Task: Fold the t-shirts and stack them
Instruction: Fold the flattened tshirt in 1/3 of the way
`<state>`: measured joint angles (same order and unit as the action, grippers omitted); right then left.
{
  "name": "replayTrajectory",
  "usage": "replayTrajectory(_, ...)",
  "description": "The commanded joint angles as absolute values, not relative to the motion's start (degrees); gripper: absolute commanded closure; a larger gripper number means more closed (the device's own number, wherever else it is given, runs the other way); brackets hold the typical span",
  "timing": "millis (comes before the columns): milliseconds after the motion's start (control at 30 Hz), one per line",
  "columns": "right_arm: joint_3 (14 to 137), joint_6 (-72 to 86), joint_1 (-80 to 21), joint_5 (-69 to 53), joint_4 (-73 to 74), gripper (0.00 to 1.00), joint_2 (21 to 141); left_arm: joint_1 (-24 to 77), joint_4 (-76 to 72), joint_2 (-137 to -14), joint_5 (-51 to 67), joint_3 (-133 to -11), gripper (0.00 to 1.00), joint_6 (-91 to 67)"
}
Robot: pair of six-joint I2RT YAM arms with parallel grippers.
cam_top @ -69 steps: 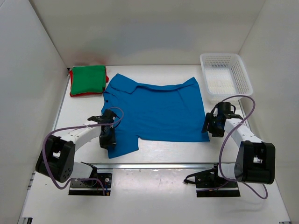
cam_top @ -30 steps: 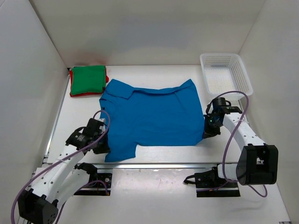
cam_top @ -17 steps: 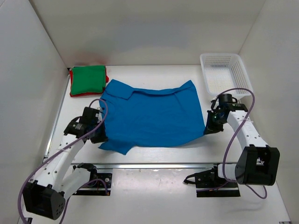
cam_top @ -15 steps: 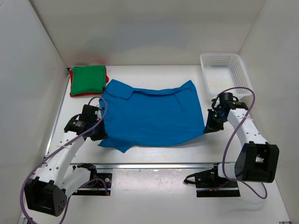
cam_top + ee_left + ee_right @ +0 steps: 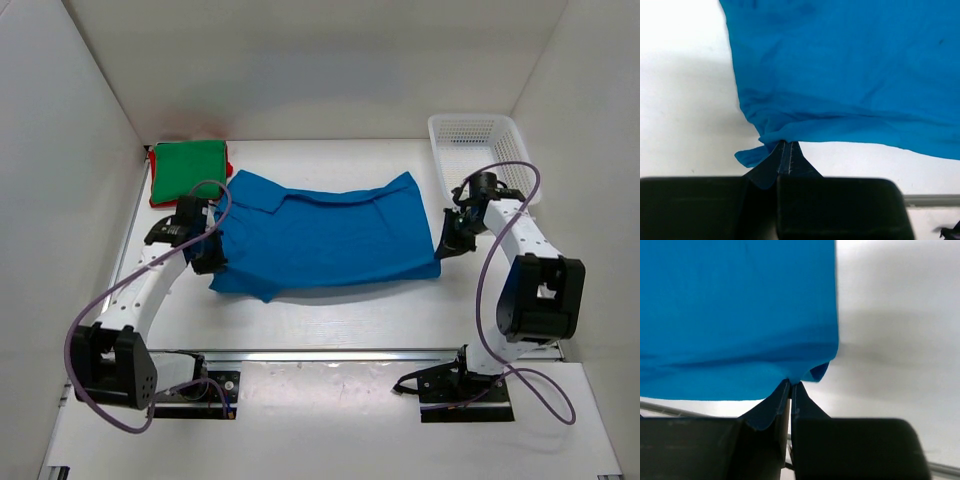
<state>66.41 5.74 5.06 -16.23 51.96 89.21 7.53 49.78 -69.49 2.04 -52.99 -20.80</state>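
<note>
The bright blue collared t-shirt (image 5: 330, 240) lies spread across the middle of the table, its near edge lifted off the surface. My left gripper (image 5: 210, 262) is shut on the shirt's near left corner (image 5: 771, 134). My right gripper (image 5: 443, 246) is shut on its near right corner (image 5: 812, 371). A folded green t-shirt (image 5: 187, 170) rests on a red t-shirt (image 5: 152, 188), of which only an edge shows, at the far left corner.
A white mesh basket (image 5: 483, 160) stands at the far right, just behind my right arm. White walls close the table at the left, back and right. Bare white table (image 5: 340, 315) lies between the shirt and the near rail.
Both grippers have moved away from the near edge toward the back, carrying the blue shirt's near edge with them. The shirt now looks shorter front to back.
</note>
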Motion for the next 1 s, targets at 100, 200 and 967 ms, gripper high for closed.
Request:
replayTrajectory(100, 74.78, 4.66, 4.92, -16.52, 51.15, 1.00, 95.70, 5.80, 45.71, -75.49, 0.88, -59.58, 1.00, -18.64)
replayTrajectory(200, 77.60, 5.01, 4.74, -16.08, 51.06, 1.00, 97.90, 5.71, 44.74, -78.83, 0.79, -62.21, 1.00, -18.46)
replayTrajectory(967, 82.72, 9.14, 0.35, -7.38, 45.53, 0.72, 97.66, 2.37, 38.93, -91.24, 2.55, -78.14, 0.56, -19.60)
